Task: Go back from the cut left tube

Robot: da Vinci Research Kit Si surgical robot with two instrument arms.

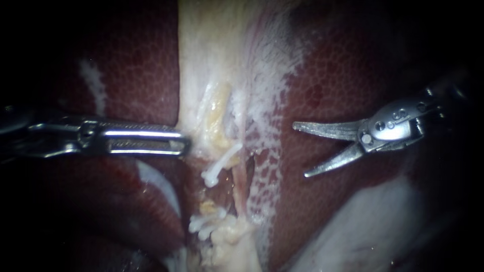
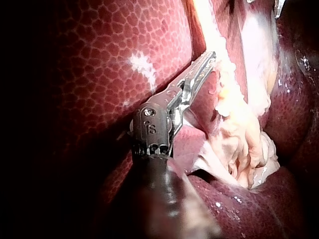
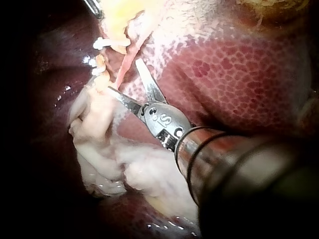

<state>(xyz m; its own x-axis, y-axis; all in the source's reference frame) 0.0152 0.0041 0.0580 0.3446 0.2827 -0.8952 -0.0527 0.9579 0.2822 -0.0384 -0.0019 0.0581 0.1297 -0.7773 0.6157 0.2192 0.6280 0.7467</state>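
Observation:
The left tube is in two stumps: the upper one carries a white clip (image 1: 220,163), the lower one carries white clips (image 1: 205,224), with a gap between them. Just to their right a thin pink tube (image 1: 241,176) runs on whole. My right instrument (image 1: 300,150) hangs over the liver, well to the right of the tubes, its curved blades open and empty. In the right wrist view its blades (image 3: 124,75) stand apart just short of the clips (image 3: 106,44). My left instrument (image 1: 185,143) has long slotted jaws, shut on the edge of the pale tissue (image 1: 212,75).
Dark red liver (image 1: 343,75) lies on both sides of the pale band. A pale glistening fold (image 1: 373,226) sits at the lower right. In the left wrist view, bunched pale tissue (image 2: 244,149) lies beside and beyond the left jaws (image 2: 209,59).

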